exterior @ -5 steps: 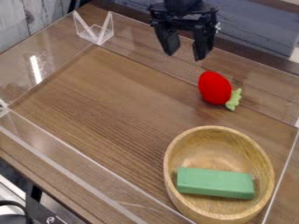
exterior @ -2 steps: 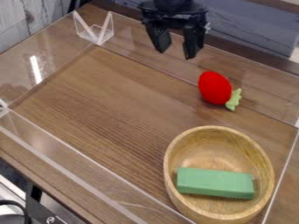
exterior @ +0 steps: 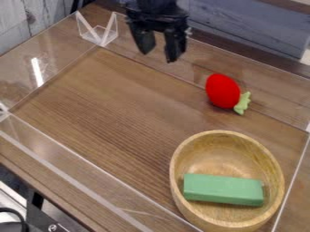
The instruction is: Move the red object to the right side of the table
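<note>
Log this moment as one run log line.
end effector: open, empty | red object: on table, right side | stage: released

Setting: robotics lab test bench.
Wood-grain table [exterior: 109, 100] fenced by clear acrylic walls [exterior: 72, 177], robot arm above.

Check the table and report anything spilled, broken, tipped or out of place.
Nothing stands out. The red strawberry toy lies on its side on the bare table, intact. The green block rests flat inside the upright wooden bowl. The gripper hangs above the far edge, jaws open and empty.
</note>
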Robot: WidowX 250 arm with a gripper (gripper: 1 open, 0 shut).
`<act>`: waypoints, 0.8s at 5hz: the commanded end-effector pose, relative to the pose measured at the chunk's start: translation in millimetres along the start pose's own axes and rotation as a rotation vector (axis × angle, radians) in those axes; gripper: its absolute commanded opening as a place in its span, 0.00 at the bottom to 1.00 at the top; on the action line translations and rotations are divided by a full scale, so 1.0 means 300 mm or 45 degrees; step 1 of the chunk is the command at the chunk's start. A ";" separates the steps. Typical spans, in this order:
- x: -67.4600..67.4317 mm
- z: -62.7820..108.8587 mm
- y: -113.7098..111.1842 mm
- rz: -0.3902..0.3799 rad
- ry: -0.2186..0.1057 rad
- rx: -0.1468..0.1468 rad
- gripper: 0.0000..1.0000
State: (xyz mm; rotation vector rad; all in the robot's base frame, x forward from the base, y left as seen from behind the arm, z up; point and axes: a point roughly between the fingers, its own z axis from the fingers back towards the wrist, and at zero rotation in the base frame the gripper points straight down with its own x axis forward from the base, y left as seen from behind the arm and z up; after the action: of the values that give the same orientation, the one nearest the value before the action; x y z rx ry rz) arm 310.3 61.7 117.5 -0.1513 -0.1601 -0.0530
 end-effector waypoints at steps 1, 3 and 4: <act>0.013 0.080 0.079 -0.013 -0.063 0.092 1.00; 0.008 0.086 0.232 -0.051 -0.061 0.165 1.00; -0.006 0.051 0.307 -0.102 -0.062 0.164 1.00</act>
State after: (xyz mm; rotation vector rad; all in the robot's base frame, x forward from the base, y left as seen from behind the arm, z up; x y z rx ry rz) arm 304.6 149.3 99.7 -0.0556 -0.1618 -0.1138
